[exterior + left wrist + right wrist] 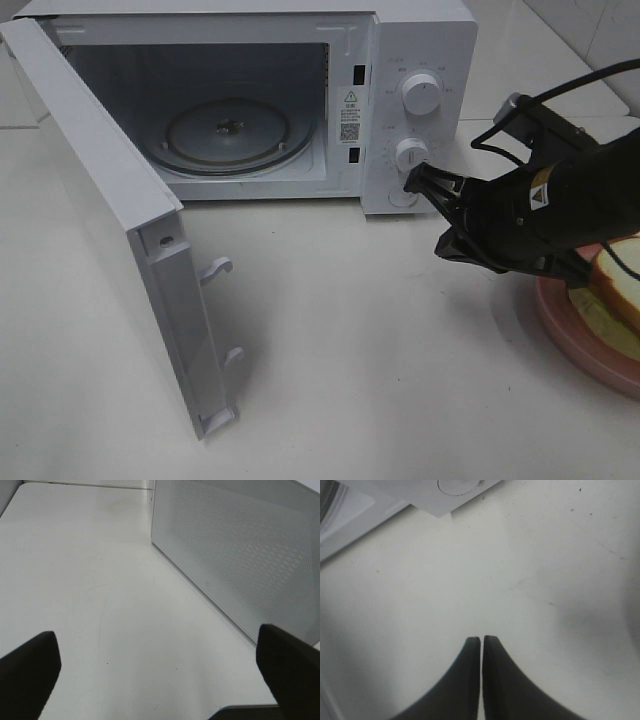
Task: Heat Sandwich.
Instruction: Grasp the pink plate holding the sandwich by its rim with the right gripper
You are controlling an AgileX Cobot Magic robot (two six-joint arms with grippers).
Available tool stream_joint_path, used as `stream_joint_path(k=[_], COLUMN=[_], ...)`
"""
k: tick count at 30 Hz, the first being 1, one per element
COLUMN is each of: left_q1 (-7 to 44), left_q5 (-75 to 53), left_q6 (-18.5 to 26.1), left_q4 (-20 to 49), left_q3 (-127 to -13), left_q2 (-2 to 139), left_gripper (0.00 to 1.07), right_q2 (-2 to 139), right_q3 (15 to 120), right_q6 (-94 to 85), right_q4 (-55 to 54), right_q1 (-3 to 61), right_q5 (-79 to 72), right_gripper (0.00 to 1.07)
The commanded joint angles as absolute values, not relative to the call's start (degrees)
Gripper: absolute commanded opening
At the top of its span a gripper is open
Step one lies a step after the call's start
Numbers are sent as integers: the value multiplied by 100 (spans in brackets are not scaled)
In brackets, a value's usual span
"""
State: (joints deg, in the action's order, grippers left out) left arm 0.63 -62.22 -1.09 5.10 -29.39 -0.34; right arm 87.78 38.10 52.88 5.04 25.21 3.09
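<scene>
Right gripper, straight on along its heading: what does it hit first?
Likely the white microwave's front panel, around the round button under its lower dial. The shut right gripper points there; the wrist view shows only bare white table between, gap size unclear.

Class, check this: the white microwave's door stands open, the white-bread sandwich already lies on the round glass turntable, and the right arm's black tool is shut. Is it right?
The exterior high view shows the round glass turntable bare; the white-bread sandwich lies on a round pink plate right of the white microwave. The door is open, the right black tool shut.
</scene>
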Motion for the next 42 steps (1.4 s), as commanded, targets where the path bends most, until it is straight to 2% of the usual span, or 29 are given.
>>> stream_joint_path(k=[1, 5, 10, 16, 20, 21, 22, 24, 25, 26, 27, 29, 30, 31, 32, 34, 42], left_q1=[97, 97, 97, 97, 97, 97, 97, 97, 97, 97, 97, 97, 97, 97, 97, 97, 97], left_q5=[-6142, -6142, -6142, -6142, -6142, -6142, -6142, -6142, -6142, -6142, -6142, -6142, -6142, -6142, -6142, -6142, -6142], left_q6=[-97, -97, -97, -97, -97, -97, -97, -97, -97, -97, -97, -97, -97, -97, -97, -97, -97], left_q4=[561, 561, 561, 561, 561, 561, 561, 561, 561, 561, 561, 561, 561, 561, 561, 561, 561], left_q3=[-2945, -2945, -2945, -2945, -2945, -2945, -2945, -2945, -2945, -2945, -2945, -2945, -2945, -2945, -2945, -2945, -2945], left_q2=[-120, -120, -120, -120, -120, -120, -120, -120, -120, -120, -120, -120, -120, -120, -120, -120, -120], left_gripper=[100, 100, 100, 100, 100, 100, 100, 100, 100, 100, 100, 100, 100, 100, 100, 100, 100], right_q2=[8606, 8428, 8274, 8199, 8165, 8165, 8165, 8165, 8165, 8165, 8165, 8165, 8165, 8165, 8170, 8170, 8222], right_q3=[3930, 4200, 4297, 4377, 4463, 4492, 4532, 4561, 4561, 4566, 4572, 4572, 4572, 4572, 4572, 4572, 4572], right_q6=[4532, 3317, 2040, 1301, 1094, 1054, 928, 825, 825, 773, 653, 584, 584, 504, 470, 441, 384], right_q4=[590, 561, 705, 859, 859, 859, 859, 877, 877, 888, 894, 905, 905, 905, 905, 905, 859], right_q1=[2487, 2487, 2487, 2487, 2487, 2487, 2487, 2487, 2487, 2487, 2487, 2487, 2487, 2487, 2487, 2469, 1885], right_q5=[877, 1960, 2555, 3203, 3696, 3833, 4057, 4206, 4206, 4269, 4343, 4343, 4343, 4314, 4291, 4280, 4320], right_gripper=[4, 5, 6, 9, 17, 19, 30, 42, 42, 48, 65, 81, 81, 95, 99, 103, 101])
